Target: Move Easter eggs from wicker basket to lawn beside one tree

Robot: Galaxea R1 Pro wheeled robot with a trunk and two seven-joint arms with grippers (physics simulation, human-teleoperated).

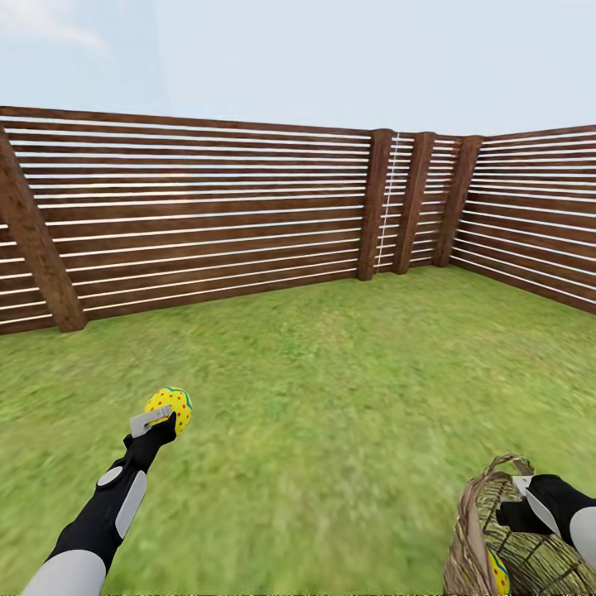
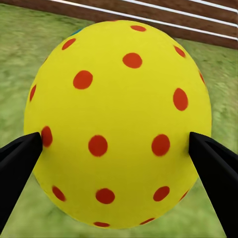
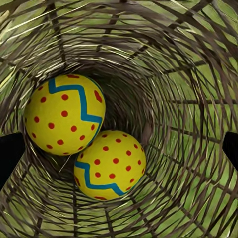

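Head view shows the left gripper (image 1: pixel 170 420) stretched out over the lawn (image 1: pixel 331 397) at about eight o'clock, clamped on a yellow egg with red dots and a teal band (image 1: pixel 171 406). Left wrist view brings that dotted egg (image 2: pixel 118 124) up close, its two black fingers (image 2: pixel 17 163) pressed against opposite sides of the shell, with grass and a strip of fence beyond. At five o'clock in the head view the wicker basket (image 1: pixel 472 530) lies tipped on the grass, and the right gripper (image 1: pixel 517 513) reaches in at its mouth; a patch of yellow egg (image 1: pixel 497 573) peeks out by the braided rim. Right wrist view looks down the woven basket (image 3: pixel 188 59), where two yellow eggs with blue zigzag stripes and red dots (image 3: pixel 64 114) (image 3: pixel 109 165) lie touching each other deep inside, and the right gripper's fingers (image 3: pixel 10 156) stand wide apart, holding nothing. A dark brown slatted fence (image 1: pixel 207 223) closes off the garden from nine to three o'clock.
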